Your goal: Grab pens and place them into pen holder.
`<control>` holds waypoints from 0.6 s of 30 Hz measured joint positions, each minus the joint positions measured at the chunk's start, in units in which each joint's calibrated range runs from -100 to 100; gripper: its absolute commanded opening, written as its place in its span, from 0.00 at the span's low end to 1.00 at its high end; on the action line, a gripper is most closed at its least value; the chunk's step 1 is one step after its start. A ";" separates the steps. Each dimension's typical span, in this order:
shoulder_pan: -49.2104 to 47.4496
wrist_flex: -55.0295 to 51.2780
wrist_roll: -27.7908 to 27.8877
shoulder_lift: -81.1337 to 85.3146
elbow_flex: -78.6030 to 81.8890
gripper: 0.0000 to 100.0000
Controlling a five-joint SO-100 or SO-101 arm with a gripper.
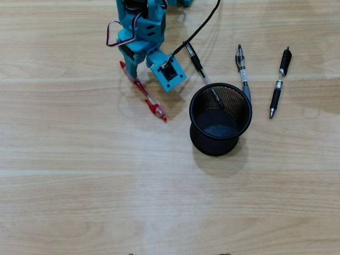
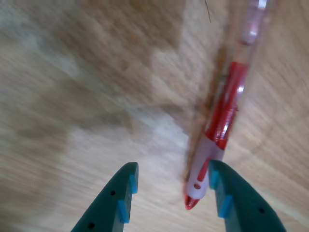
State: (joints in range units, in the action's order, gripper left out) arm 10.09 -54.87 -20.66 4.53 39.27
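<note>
A red pen (image 1: 151,101) lies slanted on the wooden table, left of the black mesh pen holder (image 1: 199,130). My gripper (image 1: 130,67) is down over the pen's upper end. In the wrist view the gripper (image 2: 172,166) is open, and the red pen (image 2: 231,96) has its tip just inside the right finger (image 2: 227,193), resting on the table. A black pen (image 1: 194,57) lies on the table behind the holder. Another black pen (image 1: 242,66) lies against the holder's right side. A third black pen (image 1: 279,82) lies further right.
The arm's black cable (image 1: 204,24) runs from the top edge down toward the wrist camera, close to the pen behind the holder. The wooden table (image 1: 106,191) stretches bare below and to the left of the holder.
</note>
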 measured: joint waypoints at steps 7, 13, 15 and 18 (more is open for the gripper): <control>-1.94 4.74 0.10 -1.27 0.18 0.22; -1.60 8.70 0.42 -2.20 -0.35 0.22; -2.11 8.96 0.42 -2.71 -1.42 0.22; -2.03 8.96 0.42 -2.88 -3.01 0.22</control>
State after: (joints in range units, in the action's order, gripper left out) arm 8.06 -45.91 -20.24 1.65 36.25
